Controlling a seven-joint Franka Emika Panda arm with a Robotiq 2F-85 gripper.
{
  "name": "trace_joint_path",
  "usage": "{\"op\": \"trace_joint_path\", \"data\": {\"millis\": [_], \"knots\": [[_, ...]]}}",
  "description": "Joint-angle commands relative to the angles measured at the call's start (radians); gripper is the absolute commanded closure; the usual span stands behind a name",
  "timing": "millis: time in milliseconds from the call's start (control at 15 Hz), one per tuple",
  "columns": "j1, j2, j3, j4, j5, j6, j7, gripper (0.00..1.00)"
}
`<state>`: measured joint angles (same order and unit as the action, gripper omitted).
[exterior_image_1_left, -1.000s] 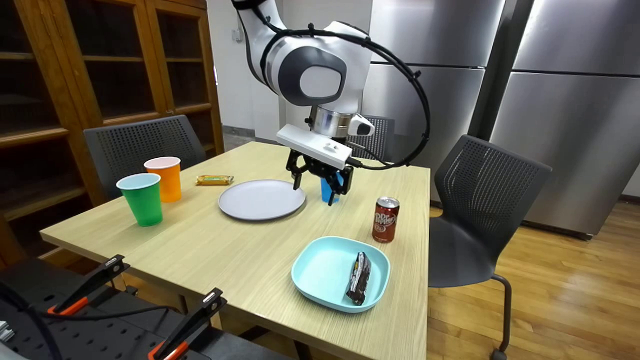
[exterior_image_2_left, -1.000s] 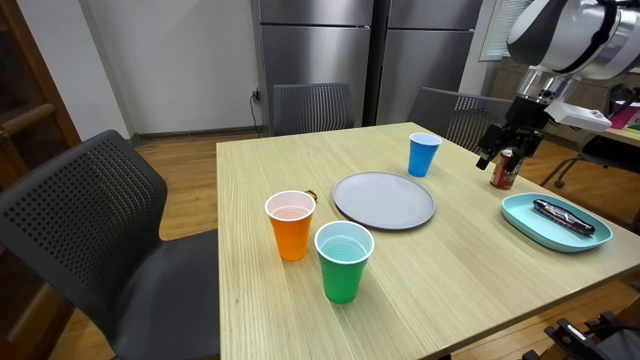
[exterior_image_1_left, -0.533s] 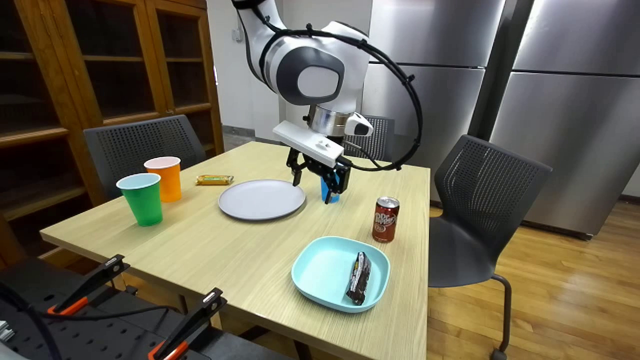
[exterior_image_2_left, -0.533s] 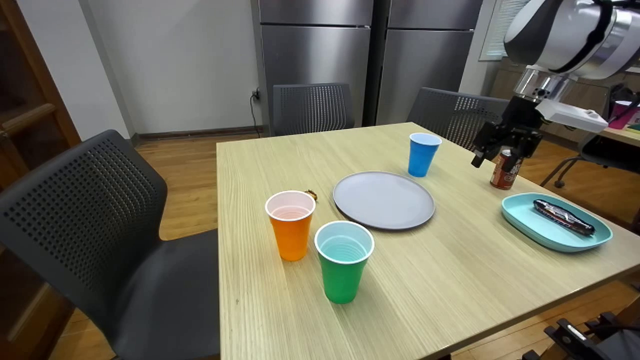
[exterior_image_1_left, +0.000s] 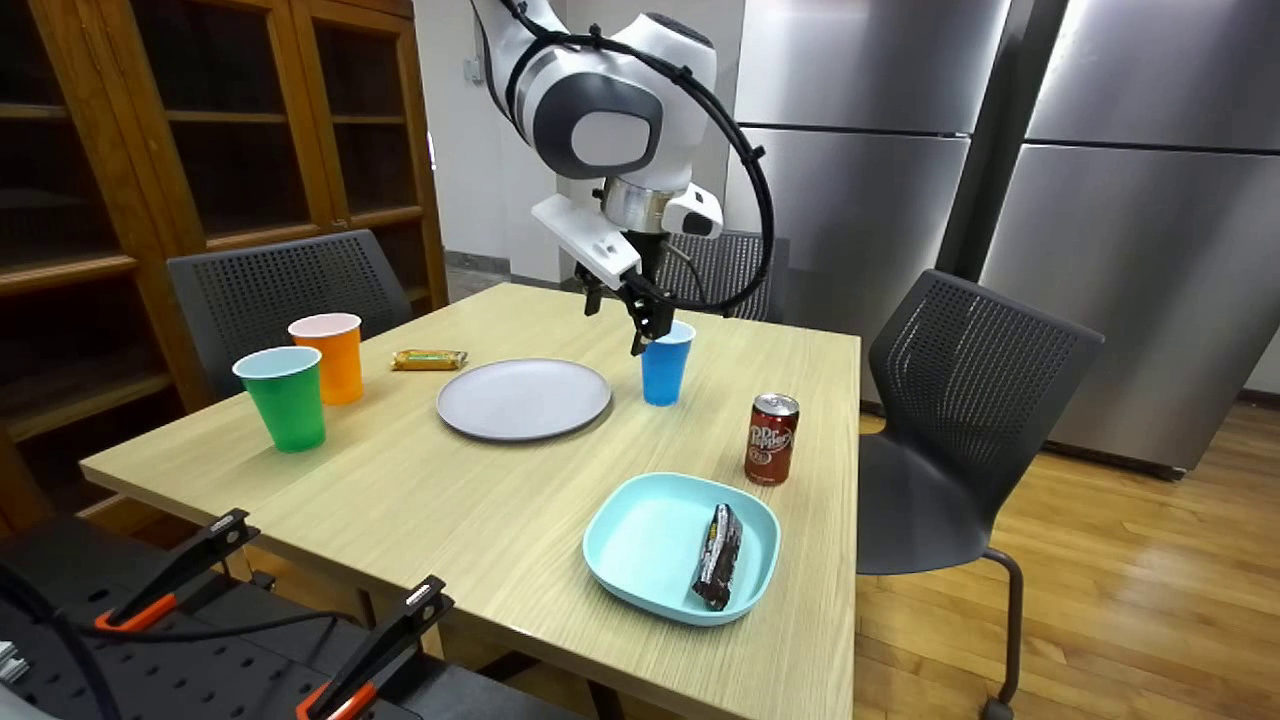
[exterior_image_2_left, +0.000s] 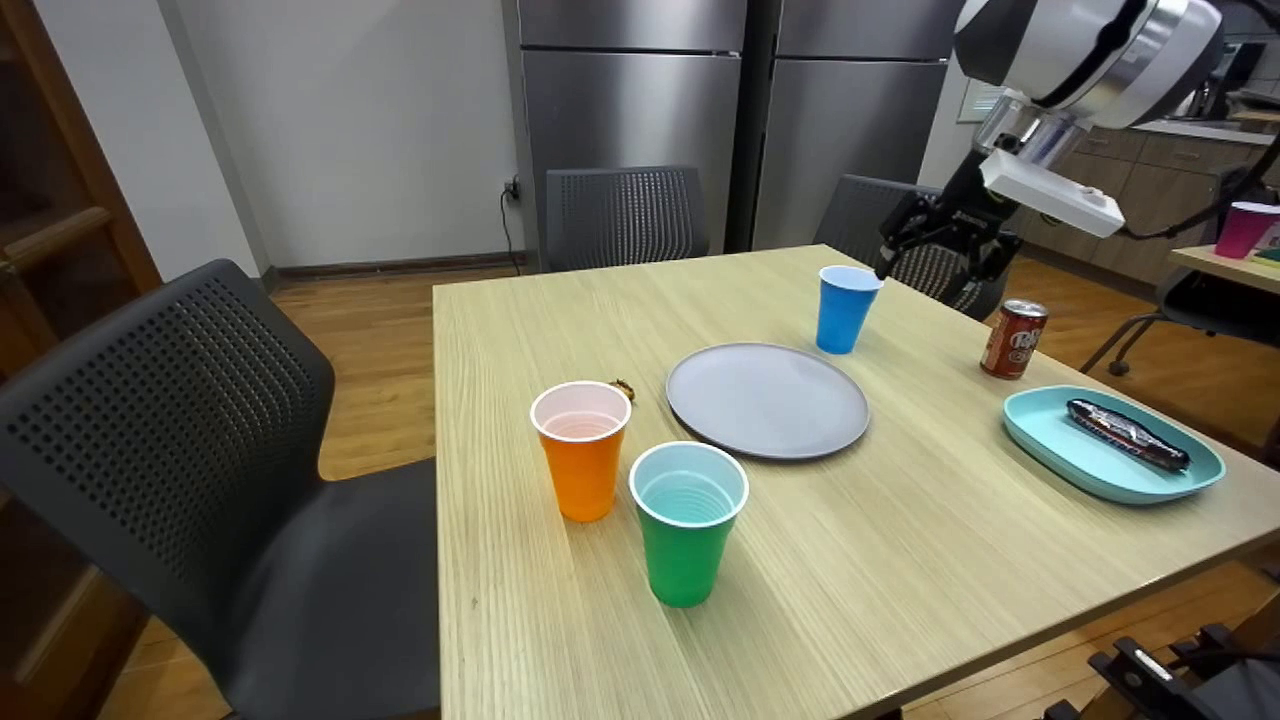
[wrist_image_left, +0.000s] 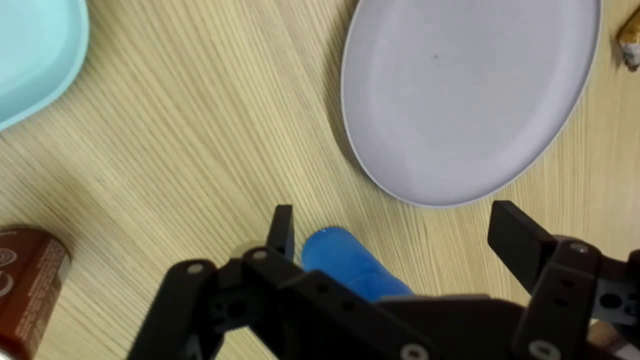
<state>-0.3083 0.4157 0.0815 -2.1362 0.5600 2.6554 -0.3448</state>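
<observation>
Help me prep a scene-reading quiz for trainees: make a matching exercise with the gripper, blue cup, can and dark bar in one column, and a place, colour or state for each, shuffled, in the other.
Column one
1. Gripper
2. Blue cup
3. Can
4. Dark bar

Column two
A. Lying in the turquoise dish
B. Dark red, standing upright
C. Jaws apart, holding nothing
D. Standing beside the grey plate

Right pairs: 1-C, 2-D, 3-B, 4-A

2 refrigerators (exterior_image_1_left: 860, 220) and mesh chairs (exterior_image_1_left: 965, 400) suggest a break room.
</observation>
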Motion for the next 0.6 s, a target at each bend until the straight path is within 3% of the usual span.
{"op": "trace_joint_path", "data": {"millis": [0,533], "knots": [[0.056,0.047,-0.026,0.083,-0.015,0.053,0.153,0.00],[0.112,0.157,-0.115,0.248,-0.110,0.037,0.455,0.00]]}}
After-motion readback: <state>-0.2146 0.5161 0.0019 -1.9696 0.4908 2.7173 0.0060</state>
